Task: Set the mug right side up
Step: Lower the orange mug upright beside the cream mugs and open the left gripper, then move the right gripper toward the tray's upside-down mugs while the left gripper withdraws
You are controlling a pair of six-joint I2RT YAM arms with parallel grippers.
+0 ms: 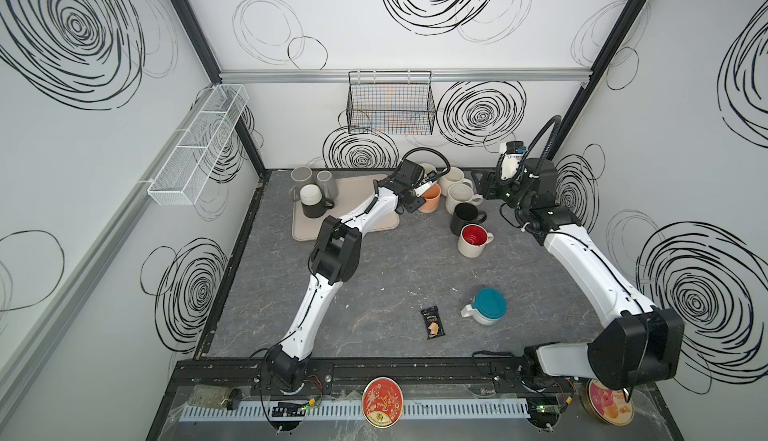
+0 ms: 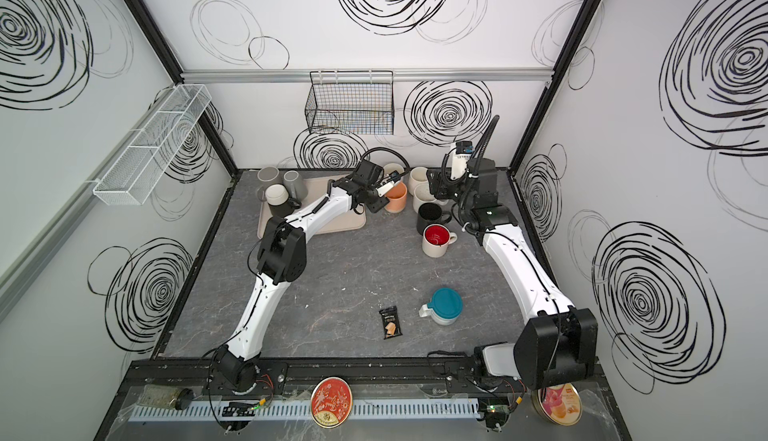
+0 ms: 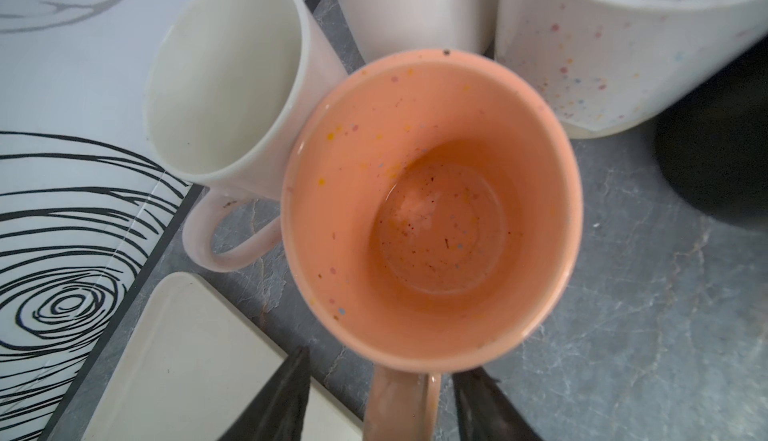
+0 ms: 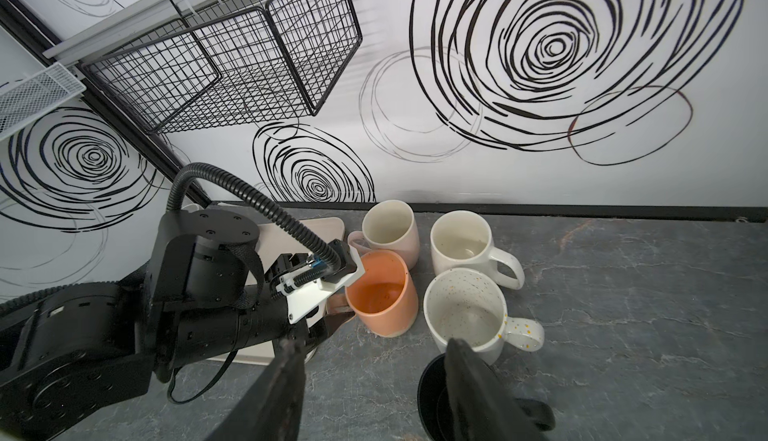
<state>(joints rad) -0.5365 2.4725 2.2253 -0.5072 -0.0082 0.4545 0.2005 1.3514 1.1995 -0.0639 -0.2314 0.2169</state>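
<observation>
Since the orange mug (image 3: pixel 432 210) stands mouth-up and empty on the worktop (image 1: pixel 374 289), far middle, just right of the tray (image 1: pixel 302 227), we judge the step to be the let-go. Left jaws parted either side of its handle (image 3: pixel 399 407), gripping nothing; right jaws part-open, empty, high above the worktop. Next: back off straight, sparing the empty pink mug (image 3: pixel 224 85) close beside.
</observation>
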